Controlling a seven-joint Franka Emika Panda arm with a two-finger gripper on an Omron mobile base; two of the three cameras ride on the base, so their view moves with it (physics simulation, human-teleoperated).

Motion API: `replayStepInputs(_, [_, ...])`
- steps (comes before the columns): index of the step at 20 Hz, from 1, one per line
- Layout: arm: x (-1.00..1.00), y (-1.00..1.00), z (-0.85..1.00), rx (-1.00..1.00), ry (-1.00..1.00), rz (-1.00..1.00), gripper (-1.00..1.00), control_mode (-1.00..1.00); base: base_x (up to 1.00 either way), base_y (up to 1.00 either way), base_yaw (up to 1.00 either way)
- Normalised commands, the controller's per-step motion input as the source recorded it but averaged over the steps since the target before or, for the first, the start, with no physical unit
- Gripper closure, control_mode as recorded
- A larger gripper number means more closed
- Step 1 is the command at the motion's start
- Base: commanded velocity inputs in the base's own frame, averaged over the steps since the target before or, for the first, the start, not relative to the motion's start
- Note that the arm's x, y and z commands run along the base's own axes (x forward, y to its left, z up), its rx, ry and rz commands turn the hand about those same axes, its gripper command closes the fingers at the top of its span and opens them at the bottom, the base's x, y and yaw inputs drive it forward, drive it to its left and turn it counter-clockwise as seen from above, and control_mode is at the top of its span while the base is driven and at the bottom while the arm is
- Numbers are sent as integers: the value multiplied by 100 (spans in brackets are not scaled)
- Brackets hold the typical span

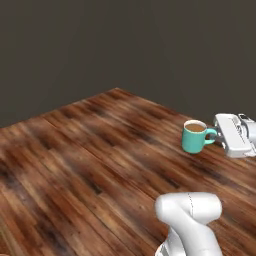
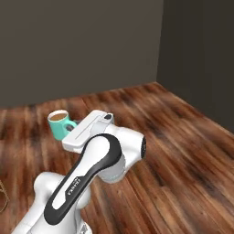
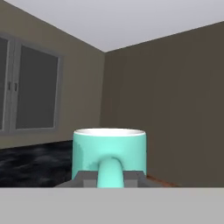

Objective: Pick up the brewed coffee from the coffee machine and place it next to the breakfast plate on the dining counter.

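- Mug [image 1: 196, 136] is teal, with light brown coffee inside, and it sits upright right in front of the gripper [image 1: 216, 135].
- Its handle [image 3: 109, 171] points back at the hand, and the two dark fingers [image 3: 89, 178] are squeezed narrow on it, one on each side.
- So the hand holds the mug by the handle, up in the air over the wood floor [image 1: 90, 160], with nothing under it.
- Beyond the mug, in the hand view, a black marble top [image 3: 30, 164] lies low and off to one side, with a window [image 3: 26, 87] above it and brown walls [image 3: 175, 96] ahead.
- I think the mug is being carried to the dining counter, and the plate must be found next.
- What could go wrong: the grip is only on the thin handle, so the mug could swing or tip if the arm [image 2: 91, 164] turns fast.
- Then coffee could spill over the rim.
- A bump on the counter edge while coming down could knock the mug loose.
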Motion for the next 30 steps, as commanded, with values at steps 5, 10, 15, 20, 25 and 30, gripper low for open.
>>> replayStepInputs(5, [0,0,0,0,0,0,100,100,100,11,34])
replayStepInputs(10, [0,0,0,0,0,0,100,100,100,5,40])
replayStepInputs(15, [0,0,0,0,0,0,100,100,86,16,53])
replayStepInputs(20, [0,0,0,0,0,0,100,100,14,55,65])
replayStepInputs(25, [0,0,0,0,0,0,100,100,0,57,70])
replayStepInputs(30, [0,0,0,0,0,0,100,100,44,10,65])
